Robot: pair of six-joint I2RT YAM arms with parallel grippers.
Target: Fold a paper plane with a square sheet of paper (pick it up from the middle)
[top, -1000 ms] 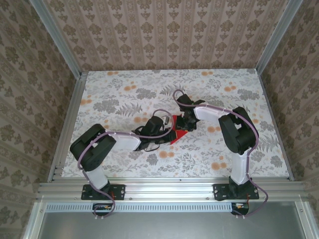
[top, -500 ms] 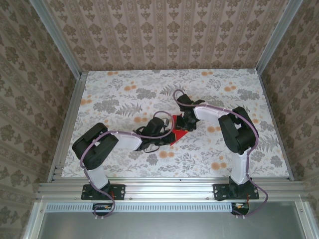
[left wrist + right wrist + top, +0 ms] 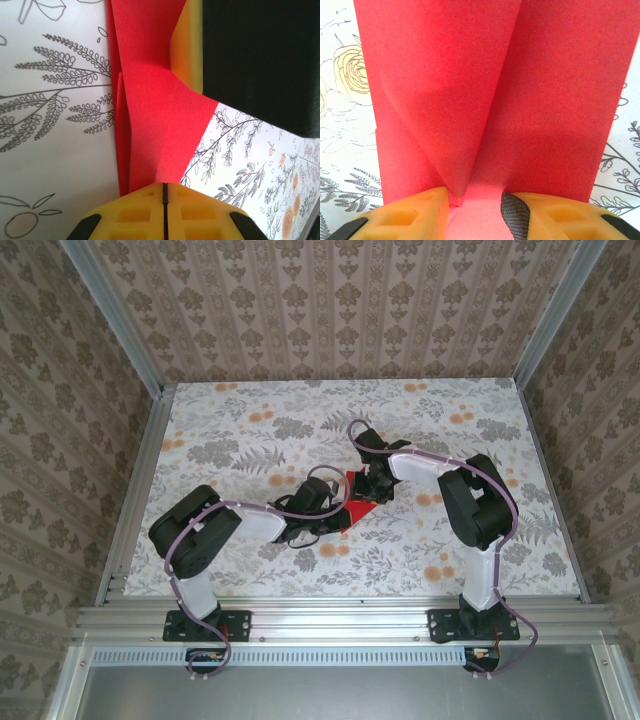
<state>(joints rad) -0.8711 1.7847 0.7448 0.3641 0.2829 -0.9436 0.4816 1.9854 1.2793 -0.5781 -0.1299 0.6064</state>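
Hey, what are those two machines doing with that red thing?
They are folding a paper plane. The red paper sheet lies in the middle of the flowered table, partly creased and not yet a plane. The left gripper is closed, pinching one edge. The right gripper has its fingers apart, astride a crease at another edge.

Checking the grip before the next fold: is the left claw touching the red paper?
Touching. In the left wrist view the left claw has its yellow fingers closed together, and the red paper runs into their tips with no gap.
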